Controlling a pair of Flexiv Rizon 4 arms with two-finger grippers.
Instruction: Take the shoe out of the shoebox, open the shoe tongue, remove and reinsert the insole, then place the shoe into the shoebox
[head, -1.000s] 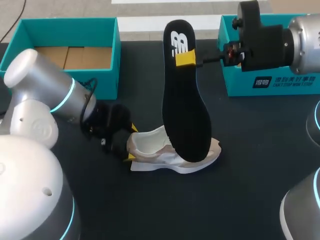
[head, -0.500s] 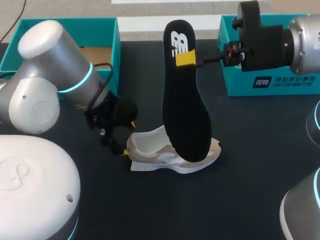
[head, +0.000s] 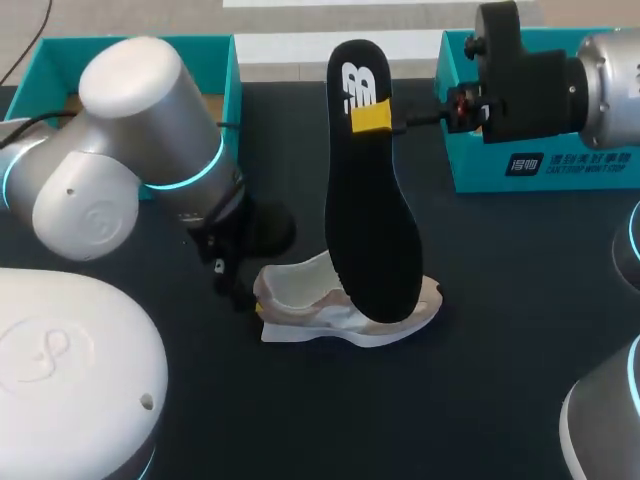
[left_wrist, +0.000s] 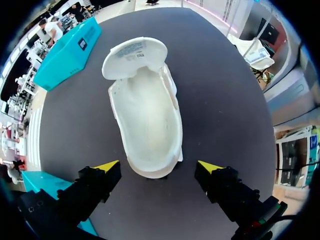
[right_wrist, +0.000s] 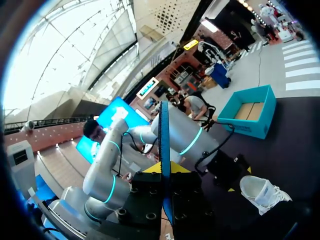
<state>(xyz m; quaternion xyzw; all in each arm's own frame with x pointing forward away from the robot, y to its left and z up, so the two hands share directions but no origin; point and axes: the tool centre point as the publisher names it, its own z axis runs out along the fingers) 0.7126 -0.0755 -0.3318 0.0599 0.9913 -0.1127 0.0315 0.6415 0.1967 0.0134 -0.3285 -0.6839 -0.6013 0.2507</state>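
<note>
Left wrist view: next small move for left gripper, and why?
Probably ease the left gripper forward and shut on the heel of the shoe: its open fingers flank the heel without touching, and the right gripper holds the insole upright over the empty shoe.

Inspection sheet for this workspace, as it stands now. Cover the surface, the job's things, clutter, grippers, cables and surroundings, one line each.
Surface: dark table, flat, no spills seen.
Job's things: shoe upright at mid-table, tongue folded open, inside bare. The black insole is out and held on end above it. Teal shoebox at the far left, a second teal box at the far right.
Clutter: nothing seen.
Grippers: left gripper open, fingers either side of the heel, not touching. Right gripper shut on the insole's upper end.
Cables: thin black lead beside the left gripper.
Surroundings: nothing seen reaching over the table.
</note>
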